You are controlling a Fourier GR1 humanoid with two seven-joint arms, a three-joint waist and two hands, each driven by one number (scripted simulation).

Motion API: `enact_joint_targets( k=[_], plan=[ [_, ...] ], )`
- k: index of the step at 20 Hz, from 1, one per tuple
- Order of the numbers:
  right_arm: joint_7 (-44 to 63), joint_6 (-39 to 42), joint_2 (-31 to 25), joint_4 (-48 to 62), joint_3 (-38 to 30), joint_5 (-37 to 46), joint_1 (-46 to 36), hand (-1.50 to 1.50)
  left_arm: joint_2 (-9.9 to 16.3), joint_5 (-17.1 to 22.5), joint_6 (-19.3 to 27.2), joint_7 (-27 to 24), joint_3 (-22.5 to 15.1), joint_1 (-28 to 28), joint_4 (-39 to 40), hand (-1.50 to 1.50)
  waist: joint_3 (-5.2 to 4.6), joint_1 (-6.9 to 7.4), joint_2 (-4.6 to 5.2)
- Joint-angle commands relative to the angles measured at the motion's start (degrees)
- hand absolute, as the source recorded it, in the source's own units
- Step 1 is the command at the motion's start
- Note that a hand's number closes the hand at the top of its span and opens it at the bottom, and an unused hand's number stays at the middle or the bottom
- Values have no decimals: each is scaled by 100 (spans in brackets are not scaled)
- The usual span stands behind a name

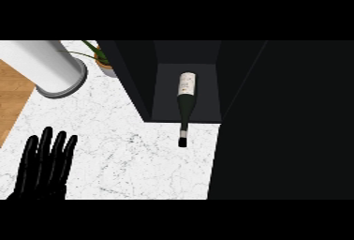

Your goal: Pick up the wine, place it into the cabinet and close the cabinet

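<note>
The wine bottle [185, 101] is dark with a pale label and lies on its side inside the open black cabinet [187, 61]. Its neck and cap stick out over the cabinet's front edge onto the white marble counter [131, 154]. The cabinet door [276, 122] stands open as a large black panel at the right. My left hand [43, 164] rests open at the lower left, fingers straight and pointing up, well apart from the bottle. My right hand does not show.
A tall white cylinder [48, 65] on a grey base stands at the upper left. A small potted plant [102, 58] sits beside the cabinet's left wall. The counter's left edge borders wooden flooring [10, 98].
</note>
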Motion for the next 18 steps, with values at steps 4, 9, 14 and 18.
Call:
enact_joint_targets(
  k=[4, 9, 14, 18],
  plan=[
    [816, -476, 442, -738, 1357, 125, -52, 150, 564, 587, -1027, -554, 1138, 1329, -344, -150, -9, 18, -12],
    [658, -1253, 946, 40, 2273, 1245, -890, 150, 862, 1122, -1690, -503, 2030, 1907, -448, -150, -8, 44, -11],
    [1135, -2232, 957, 279, 2969, 1858, -1940, 150, 1096, 1395, -2465, -630, 2760, 2589, -418, -150, -11, 103, -13],
    [956, -2826, 960, 1173, 3171, 2215, -2938, 150, 1211, 1788, -2936, -434, 3342, 2415, -159, -150, -9, 57, 12]
  ],
)
